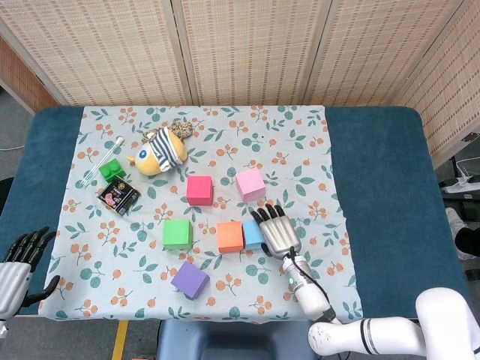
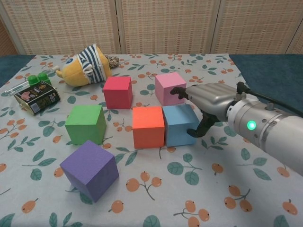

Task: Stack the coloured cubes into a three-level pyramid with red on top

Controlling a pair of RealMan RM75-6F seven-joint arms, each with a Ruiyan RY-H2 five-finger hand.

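The robot's right hand [image 2: 204, 101] is at the right side of the blue cube [image 2: 180, 124], fingers spread above its top and thumb hooked down at its right face, gripping nothing visible. The blue cube sits to the left of the palm, touching the orange cube [image 2: 148, 126] beyond it to the hand's left. The red cube [image 2: 118, 91] lies farther left and ahead of the fingertips. The left hand [image 1: 16, 272], open, waits well apart at the worktop's [image 1: 390, 172] near-left edge.
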